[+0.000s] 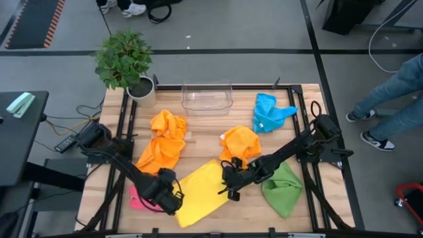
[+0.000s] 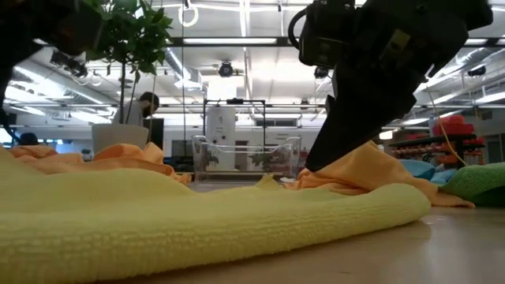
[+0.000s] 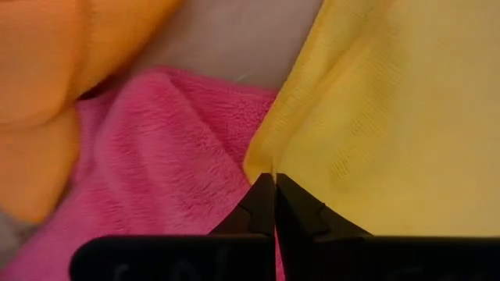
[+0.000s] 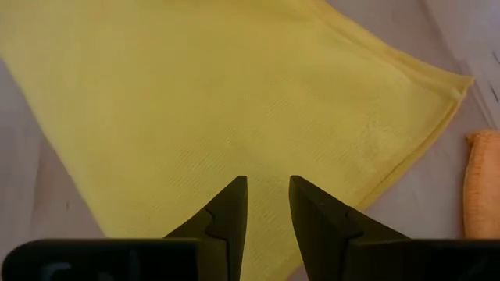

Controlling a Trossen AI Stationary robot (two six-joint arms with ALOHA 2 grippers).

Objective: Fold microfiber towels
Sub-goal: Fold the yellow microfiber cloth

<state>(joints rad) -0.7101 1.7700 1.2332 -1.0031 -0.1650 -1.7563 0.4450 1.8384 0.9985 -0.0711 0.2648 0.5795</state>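
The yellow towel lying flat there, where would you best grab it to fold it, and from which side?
Probably at a corner, coming down from above. The yellow towel lies spread flat, so only its thin edges and corners offer something to pinch. The left tool is shut on the corner beside the pink towel; the right tool hangs open over the opposite edge.

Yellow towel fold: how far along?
Done: nothing looks folded. In hand: left gripper, jaws shut, pinches the flat yellow microfiber towel at its corner; right gripper, jaws open, hovers over it. Left: two orange, pink, green, blue lie crumpled.
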